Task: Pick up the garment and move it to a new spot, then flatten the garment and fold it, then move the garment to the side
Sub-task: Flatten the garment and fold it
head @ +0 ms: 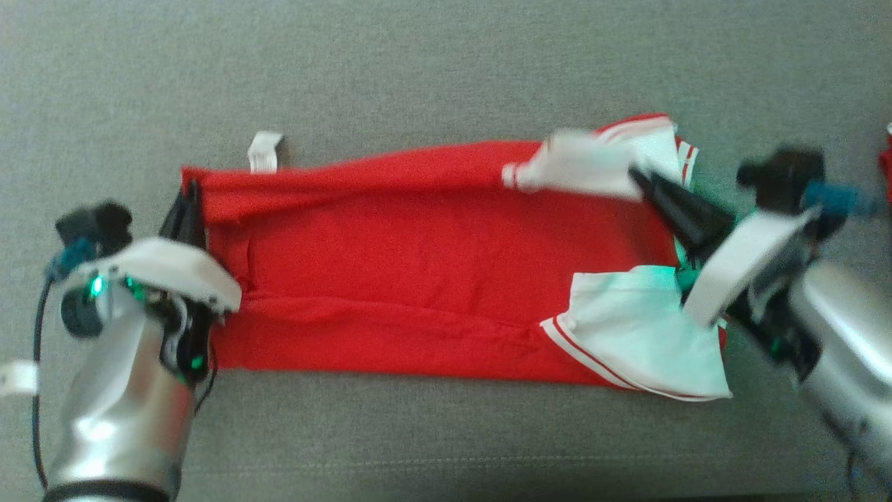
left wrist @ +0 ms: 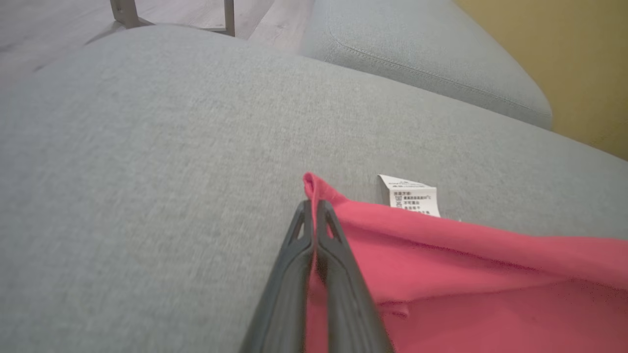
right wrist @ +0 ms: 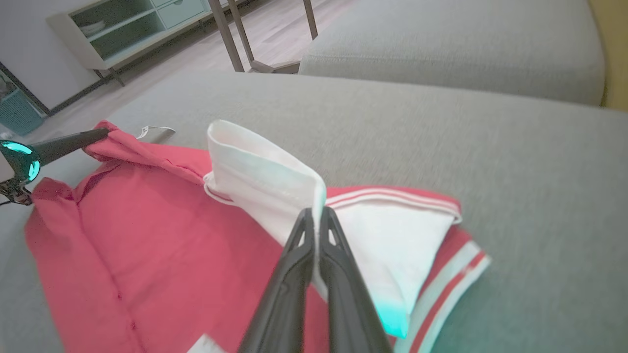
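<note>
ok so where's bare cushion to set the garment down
Widest bare cushion lies beyond the garment, past its care label; a narrower strip along its near edge. Crowded at both ends, where the left gripper and right gripper pinch it.

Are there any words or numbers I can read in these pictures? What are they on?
The care tag on the garment: small printed lines with symbols, too small and blurred to read.
The same tag in the head view: looks blank, too blurred.
Nothing else has words, brands or numbers.

We find ourselves in a home living room: grey sofa cushions (right wrist: 441,122), wood floor (right wrist: 274,24), a shelved sideboard (right wrist: 132,24) at upper left.
</note>
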Robot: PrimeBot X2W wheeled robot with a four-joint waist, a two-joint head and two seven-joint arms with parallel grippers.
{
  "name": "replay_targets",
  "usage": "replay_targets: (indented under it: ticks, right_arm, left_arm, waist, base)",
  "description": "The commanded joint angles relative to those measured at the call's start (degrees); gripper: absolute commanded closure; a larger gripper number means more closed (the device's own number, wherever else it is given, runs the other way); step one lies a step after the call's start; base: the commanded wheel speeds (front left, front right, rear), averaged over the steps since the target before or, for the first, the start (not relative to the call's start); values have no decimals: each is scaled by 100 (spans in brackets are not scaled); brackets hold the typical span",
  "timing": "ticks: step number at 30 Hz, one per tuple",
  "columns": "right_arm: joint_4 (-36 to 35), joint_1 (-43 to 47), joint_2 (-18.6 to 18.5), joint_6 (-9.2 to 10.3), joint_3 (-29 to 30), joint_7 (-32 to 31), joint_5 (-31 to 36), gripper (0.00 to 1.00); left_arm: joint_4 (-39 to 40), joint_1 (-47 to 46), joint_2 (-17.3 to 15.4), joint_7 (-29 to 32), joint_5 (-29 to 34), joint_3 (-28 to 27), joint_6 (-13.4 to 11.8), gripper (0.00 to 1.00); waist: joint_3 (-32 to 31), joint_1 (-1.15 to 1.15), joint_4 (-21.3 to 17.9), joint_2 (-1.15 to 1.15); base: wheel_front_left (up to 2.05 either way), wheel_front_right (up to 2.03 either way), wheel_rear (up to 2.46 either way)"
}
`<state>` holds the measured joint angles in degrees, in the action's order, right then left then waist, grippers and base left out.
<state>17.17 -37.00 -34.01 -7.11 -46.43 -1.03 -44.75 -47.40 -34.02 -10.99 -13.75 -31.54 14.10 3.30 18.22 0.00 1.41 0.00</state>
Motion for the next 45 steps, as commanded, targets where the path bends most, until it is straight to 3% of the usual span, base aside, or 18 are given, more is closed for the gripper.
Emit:
replay_targets:
  ticks: [1,12,17,18,19,20,21,28,36,45]
  right_arm:
    - [-230,382,69,-37,209,64,57,100]
    - [-988,2489,1006,-37,1816,-295,767,100]
    - [-1430,3113,1358,-37,2229,-671,1057,100]
    - [-1500,3208,1424,-37,2271,-735,1094,100]
    - [-1554,3291,1481,-37,2317,-788,1143,66]
    - [-1603,3365,1543,-37,2359,-822,1182,25]
    - [-1656,3422,1607,-37,2401,-825,1221,0]
    - [-2159,3664,1886,-37,2714,-372,1717,0]
    - [-2559,3769,2278,-37,3748,345,2574,0]
    - [-2626,3911,2504,-37,4311,311,3019,0]
  left_arm:
    - [286,86,-311,-51,-56,-221,-59,100]
    - [1654,1133,-592,193,-92,-291,-456,100]
    - [2036,1522,-621,414,-159,-303,-632,100]
    - [2074,1596,-612,465,-180,-298,-658,80]
    - [2106,1660,-602,492,-201,-297,-675,43]
    - [2125,1719,-582,503,-229,-303,-693,0]
    - [2136,1779,-566,503,-240,-302,-715,0]
    - [2466,2223,-568,104,98,-308,-1178,0]
    - [3796,2744,-554,-106,916,-244,-1859,0]
    - [4753,3130,-554,-119,1379,21,-2027,0]
  waist:
    - [-66,0,-33,0]
    - [-200,0,-91,0]
    - [-241,0,-165,0]
    - [-250,0,-180,0]
    - [-257,0,-192,0]
    - [-267,0,-201,0]
    - [-284,0,-217,0]
    - [-381,0,-284,0]
    - [-563,0,-291,0]
    - [-808,0,-303,0]
  base:
    - [0,0,0]
    - [0,0,0]
    - [0,0,0]
    - [0,0,0]
    - [0,0,0]
    - [0,0,0]
    - [0,0,0]
    - [0,0,0]
    - [0,0,0]
    - [0,0,0]
